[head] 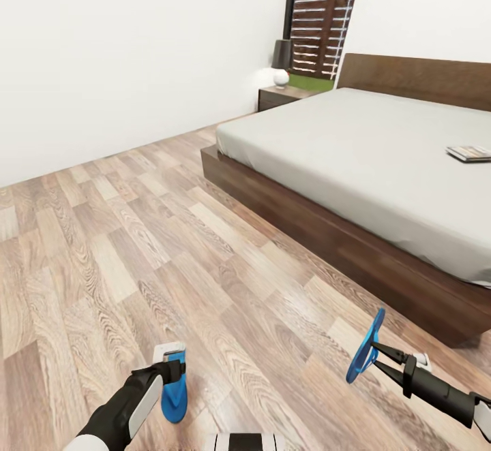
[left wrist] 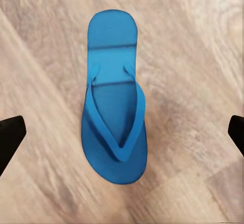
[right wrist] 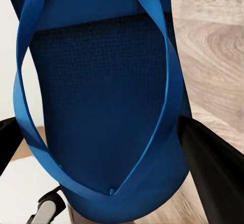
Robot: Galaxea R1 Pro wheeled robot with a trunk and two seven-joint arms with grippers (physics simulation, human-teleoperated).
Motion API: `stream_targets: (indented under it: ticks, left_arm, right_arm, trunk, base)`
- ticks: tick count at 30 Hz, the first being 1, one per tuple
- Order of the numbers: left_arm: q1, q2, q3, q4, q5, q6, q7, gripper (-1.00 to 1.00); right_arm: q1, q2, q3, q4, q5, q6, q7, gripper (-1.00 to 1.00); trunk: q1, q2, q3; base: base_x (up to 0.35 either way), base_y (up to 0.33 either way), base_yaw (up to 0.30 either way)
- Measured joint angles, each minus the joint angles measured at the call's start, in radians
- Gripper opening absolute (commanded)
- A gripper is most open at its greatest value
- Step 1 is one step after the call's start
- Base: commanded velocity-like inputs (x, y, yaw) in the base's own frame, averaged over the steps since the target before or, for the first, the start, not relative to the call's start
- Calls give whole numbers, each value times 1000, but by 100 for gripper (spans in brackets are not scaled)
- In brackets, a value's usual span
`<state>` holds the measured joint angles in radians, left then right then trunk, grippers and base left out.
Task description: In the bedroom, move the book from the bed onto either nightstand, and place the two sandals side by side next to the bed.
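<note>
Head view shows the right gripper (head: 374, 355) clenched on a flat bright blue sandal (head: 365, 346), held on edge above the brown wood-plank floor (head: 170, 233), just off the near side of the large low bed (head: 382, 158) with its pale grey mattress and dark wooden frame. The second blue sandal (left wrist: 116, 99) lies flat on the floor, farther from the bed, directly under the left gripper (left wrist: 122, 132), whose fingers stand spread wide and hold nothing. To do this step well, the held sandal probably needs turning sole-down and lowering close beside the lying one, toes the same way, before letting go. A thin paperback book (head: 469, 153) rests on the mattress, well away from the sandals. Beyond the bed's far corner, a low dark wooden nightstand (head: 279, 97) carries a small lamp (head: 281, 63), beside a tall slatted window (head: 320, 15) in the white wall (head: 123, 49).
</note>
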<state>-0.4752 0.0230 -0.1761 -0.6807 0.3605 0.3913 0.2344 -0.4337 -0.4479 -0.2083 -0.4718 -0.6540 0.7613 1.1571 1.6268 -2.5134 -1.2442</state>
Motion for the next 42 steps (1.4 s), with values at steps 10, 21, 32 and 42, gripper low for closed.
stream_targets:
  ticks: [10, 21, 32, 42]
  left_arm:
    - [0, 0, 1, 0, -1, -2, -36, 100]
    - [0, -1, 1, 0, -2, -5, -34, 100]
    - [0, -2, 1, 0, -2, -5, -34, 100]
    - [0, -2, 1, 0, -2, -5, -34, 100]
  right_arm:
    - [0, 0, 1, -6, 0, 0, 0, -100]
    - [0, 0, 2, -7, 0, -1, 0, -100]
    - [0, 0, 2, -7, 0, -1, 0, -100]
    - [0, 0, 2, -7, 0, -1, 0, -100]
  trunk:
    - [4, -2, -39]
    - [9, -5, -81]
    - [14, -8, -124]
    - [19, -10, -163]
  base:
    - [0, 0, 0]
    - [0, 0, 0]
    - [0, 0, 0]
    - [0, 0, 0]
